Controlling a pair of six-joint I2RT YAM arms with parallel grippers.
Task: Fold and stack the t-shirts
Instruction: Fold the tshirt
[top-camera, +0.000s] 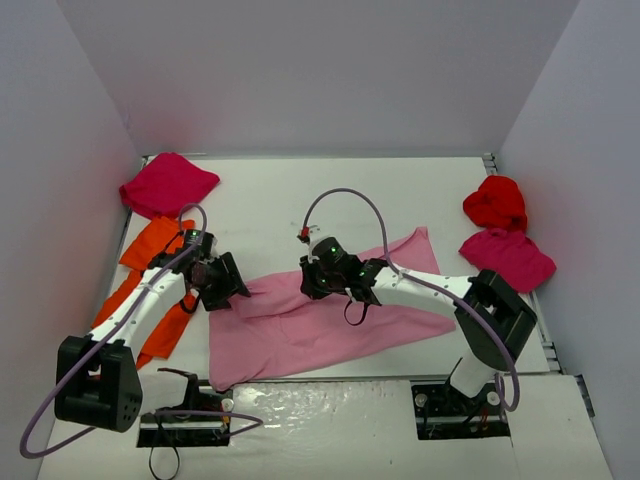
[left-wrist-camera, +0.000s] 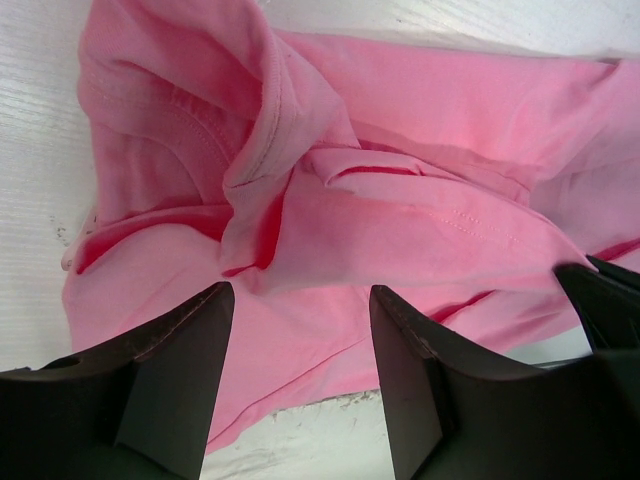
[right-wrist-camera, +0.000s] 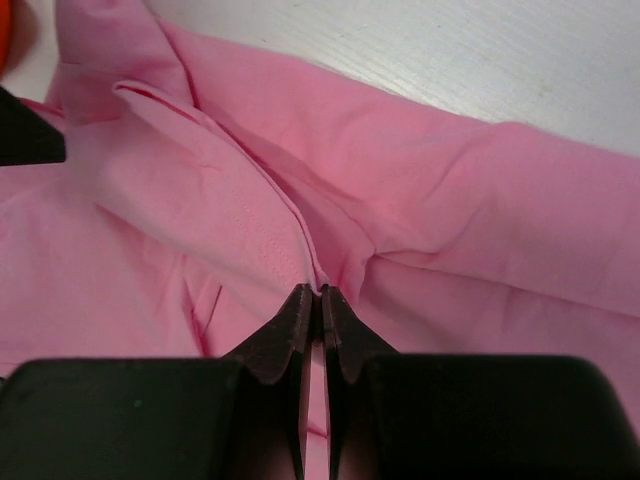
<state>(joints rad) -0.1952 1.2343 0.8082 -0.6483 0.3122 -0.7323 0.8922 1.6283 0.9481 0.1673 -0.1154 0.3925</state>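
A light pink t-shirt (top-camera: 320, 325) lies spread and rumpled across the middle of the table. My right gripper (top-camera: 312, 277) is shut on a raised fold of it near its upper middle; in the right wrist view the fingertips (right-wrist-camera: 320, 295) pinch the pink crease. My left gripper (top-camera: 232, 280) hovers at the shirt's left end, open, with pink cloth (left-wrist-camera: 300, 250) and bare table showing between its fingers and nothing held. An orange t-shirt (top-camera: 150, 280) lies under the left arm. A magenta t-shirt (top-camera: 166, 184) sits at the back left, a red one (top-camera: 496, 203) and another magenta one (top-camera: 506, 257) at the right.
White walls close in the table on the left, back and right. The arm bases (top-camera: 190, 415) stand at the near edge. A purple cable (top-camera: 350, 200) loops above the right arm.
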